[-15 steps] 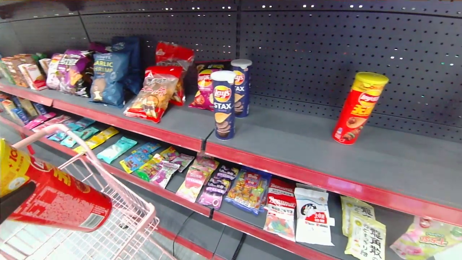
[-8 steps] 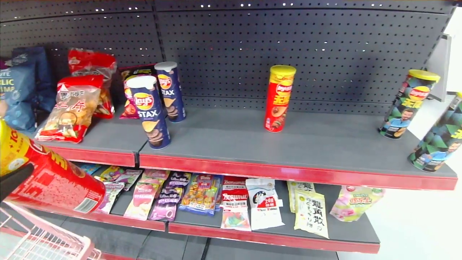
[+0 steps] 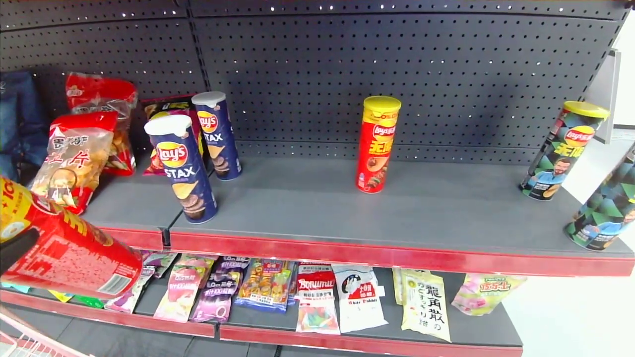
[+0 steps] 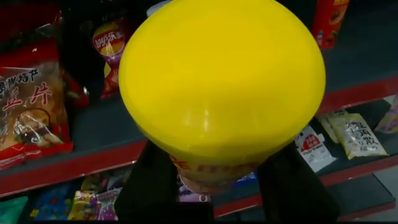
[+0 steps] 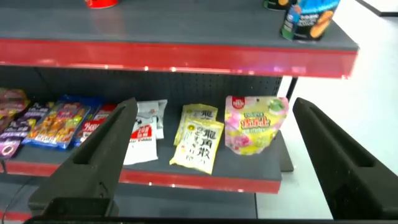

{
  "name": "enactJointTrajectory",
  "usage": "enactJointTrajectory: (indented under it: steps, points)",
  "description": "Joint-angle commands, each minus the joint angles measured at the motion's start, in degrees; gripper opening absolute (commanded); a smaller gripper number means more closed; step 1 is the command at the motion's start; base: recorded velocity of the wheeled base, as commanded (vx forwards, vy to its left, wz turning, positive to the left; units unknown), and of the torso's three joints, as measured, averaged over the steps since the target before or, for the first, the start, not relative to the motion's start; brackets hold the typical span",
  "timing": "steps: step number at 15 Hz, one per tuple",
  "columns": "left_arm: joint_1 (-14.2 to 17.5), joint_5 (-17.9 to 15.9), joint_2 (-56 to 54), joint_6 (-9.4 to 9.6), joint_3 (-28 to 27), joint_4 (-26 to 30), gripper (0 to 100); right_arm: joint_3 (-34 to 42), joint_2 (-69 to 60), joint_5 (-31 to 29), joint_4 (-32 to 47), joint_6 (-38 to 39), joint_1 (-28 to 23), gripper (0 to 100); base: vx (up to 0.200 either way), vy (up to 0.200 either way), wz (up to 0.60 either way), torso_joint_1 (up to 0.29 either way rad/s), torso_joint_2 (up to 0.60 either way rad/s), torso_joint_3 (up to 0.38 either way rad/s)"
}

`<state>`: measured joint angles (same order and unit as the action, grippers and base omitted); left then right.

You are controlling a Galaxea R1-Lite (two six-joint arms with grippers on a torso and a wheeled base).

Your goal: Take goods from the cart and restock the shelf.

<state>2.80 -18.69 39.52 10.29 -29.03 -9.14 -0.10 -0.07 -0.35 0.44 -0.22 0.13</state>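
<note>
Our view has swung right, from the cart [image 3: 25,343] to the shelf [image 3: 397,258], so placing can begin. Our left gripper [image 4: 214,182] stays clenched on the red can [image 3: 74,253], low and left before the shelf. The can lies nearly level, base pointing right, lid back. Our right gripper [image 5: 214,155] hangs released.

Head above, wrists close; common shelf [image 3: 446,218]

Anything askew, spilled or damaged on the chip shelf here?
Nothing spilled or damaged. One patterned can stands close to the front edge of the shelf at its right end, ahead of its twin; it looks easy to knock off.
</note>
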Motion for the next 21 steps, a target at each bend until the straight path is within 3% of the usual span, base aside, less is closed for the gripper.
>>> enactJointTrajectory:
  steps: [1, 5, 8, 9, 10, 11, 14, 15, 17, 19, 21]
  points:
    - [-0.2, -0.1, -1.3, -0.01, 0.1, 0.1, 0, 0.0, 0.1, 0.1, 0.0, 0.0, 0.0, 100, 0.2, 0.0, 0.0, 0.002, 0.0, 0.012]
    - [-0.2, -4.2, -6.8, -0.01, 0.2, 2.8, 0, 0.0, 0.1, 0.1, 0.0, -0.1, 0.0, 100, 0.1, 0.0, 0.0, 0.001, 0.0, 0.002]
    - [-0.2, -4.0, -11.7, -0.01, 0.1, 7.7, 0, -0.1, 0.1, 0.6, 0.0, -0.5, 0.0, 100, 0.0, 0.0, 0.0, 0.0, 0.0, 0.0]
    - [-0.2, -4.0, -14.8, -0.45, 0.2, 10.5, 0, -3.7, 1.0, 6.1, -0.3, -0.4, 0.1, 100, 0.0, 0.0, 0.0, 0.0, 0.0, 0.0]
    - [-0.2, -4.0, -17.9, -0.71, 0.5, 13.4, 0, -14.3, 11.9, 8.5, 0.6, 0.8, 0.1, 100, 0.0, 0.0, 0.0, 0.0, 0.0, 0.0]
    - [-0.2, -4.0, -18.9, -0.62, 0.5, 15.0, 0, -17.6, 14.4, 10.1, 0.7, 0.3, 0.7, 100, 0.0, 0.0, 0.0, 0.0, 0.0, 0.0]
    - [-0.1, -3.5, -20.2, -0.53, 0.5, 18.1, 0, -36.2, 37.2, 14.2, 0.4, -10.1, 2.2, 100, 0.0, 0.0, 0.0, 0.0, 0.0, 0.0]
    - [0.1, -2.9, -20.1, -0.45, 0.5, 18.4, 0, -40.5, 44.7, 16.1, 0.2, -10.3, 5.0, 100, 0.0, 0.0, 0.0, 0.0, 0.0, 0.0]
    - [0.2, 0.7, -20.3, -0.53, 0.7, 18.5, 0, -45.6, 55.4, 15.6, -0.4, -10.4, 12.6, 100, 0.0, 0.0, 0.0, 0.0, 0.0, 0.0]
    - [0.2, 1.9, -21.2, -0.62, 1.2, 18.7, 0, -47.6, 63.5, 13.3, -3.0, -10.2, 18.4, 100, 0.0, 0.0, 0.0, 0.0, 0.0, 0.0]
    - [0.2, 2.5, -21.6, -0.62, 1.5, 19.0, 0, -47.8, 71.1, 12.2, -7.6, -9.3, 20.1, 100, 0.0, 0.0, 0.0, 0.0, 0.0, 0.0]
